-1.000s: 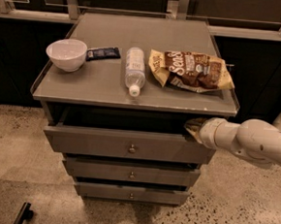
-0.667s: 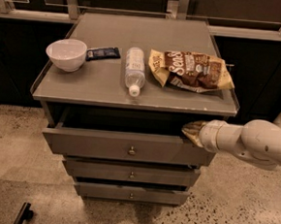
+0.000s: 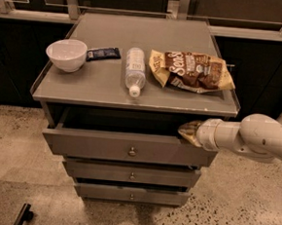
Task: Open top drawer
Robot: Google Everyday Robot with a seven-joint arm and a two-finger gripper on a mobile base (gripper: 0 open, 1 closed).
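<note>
The top drawer [image 3: 128, 146] is the tallest grey front of three, with a small round metal knob [image 3: 132, 152] at its centre. It stands pulled out a short way, and a dark gap shows above its front edge. My gripper [image 3: 187, 131] comes in from the right on a white arm [image 3: 256, 138]. It sits at the drawer's upper right corner, at the gap between the front and the cabinet top.
On the cabinet top [image 3: 104, 84] lie a white bowl [image 3: 66, 54], a dark wrapped bar [image 3: 102, 54], a clear plastic bottle [image 3: 135, 70] on its side and a chip bag [image 3: 193, 71]. Two shorter drawers [image 3: 131, 174] sit below. Speckled floor surrounds the cabinet.
The gripper has shifted slightly left along the drawer's top right corner. The drawer front looks much the same.
</note>
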